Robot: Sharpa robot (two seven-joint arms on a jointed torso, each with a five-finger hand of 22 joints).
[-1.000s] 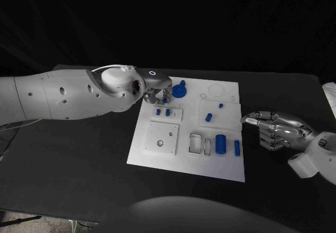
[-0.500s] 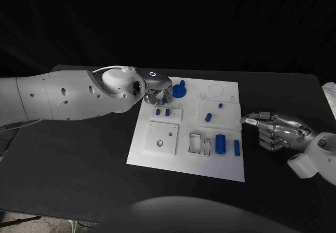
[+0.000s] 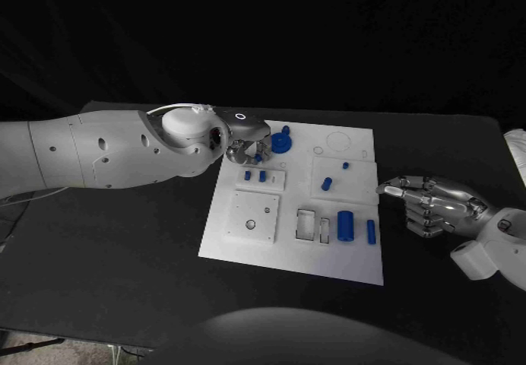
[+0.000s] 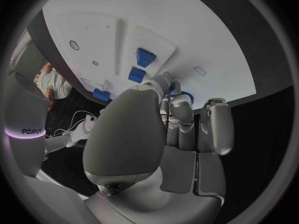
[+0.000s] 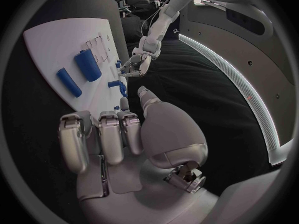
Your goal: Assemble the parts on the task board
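Observation:
The white task board (image 3: 287, 251) lies mid-table. My left hand (image 3: 247, 146) hovers over its far left corner, beside a round blue part with a peg (image 3: 282, 143). Its fingertips pinch what looks like a small blue part (image 3: 258, 157), seen as a blue edge (image 4: 181, 97) behind the fingers (image 4: 176, 95). Two small blue parts (image 3: 255, 176) sit in a small plate just below the hand (image 4: 143, 134). A blue cylinder (image 3: 345, 225) and a blue bar (image 3: 372, 231) lie near the board's right side. My right hand (image 3: 433, 204) hovers off the right edge, fingers curled in on nothing.
A small blue peg (image 3: 327, 182) and a blue stub (image 3: 345, 164) stand on the board's right half. Two empty slots (image 3: 314, 225) lie next to the cylinder. A white square plate with a hole (image 3: 253, 216) sits front left. A white object (image 3: 515, 146) lies at the table's right edge.
My left hand has stayed in place. The right hand has barely moved.

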